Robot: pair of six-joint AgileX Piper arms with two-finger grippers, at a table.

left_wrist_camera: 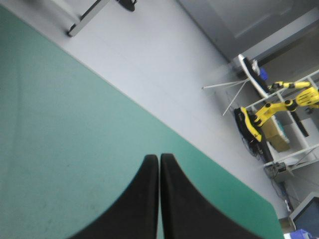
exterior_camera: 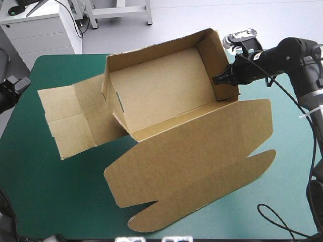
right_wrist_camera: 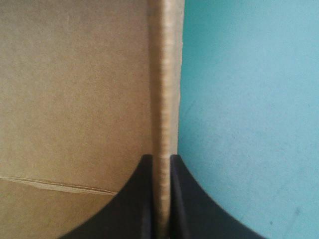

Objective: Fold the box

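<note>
- Box (exterior_camera: 156, 91) is held up over mid-table by my right gripper as an open tray. Its long axis runs left to right and skews toward the far right corner.
- Far wall and right end wall (exterior_camera: 214, 58) are up. The lid (exterior_camera: 202, 161) hangs open on the near side, with its rounded tabs pointing at the table's near edge.
- The left end isn't finished: the left end panels (exterior_camera: 70, 121) are splayed in the air above the teal-green cover (exterior_camera: 50, 201), out toward the left edge.
- My right gripper (right_wrist_camera: 160, 160) comes in from outside the right end and is clamped on that end wall. One black finger is inside the tray and one outside, with the board's edge pinched between them.
- From those fingers the whole tray stretches away to the left, so I read the right arm as the anchor here.
- My left gripper (left_wrist_camera: 159, 158) has its fingers pressed together in one arch, holding nothing. It hangs over bare cover by a table edge, and there's no board in its view.
- My call is that the flat left panels are the job now, and the left arm is the nearer one. It has to come in rightward along the box's long axis.
- The risk I see is the tray swinging or pivoting about the right-hand pinch when that end gets pushed.
</note>
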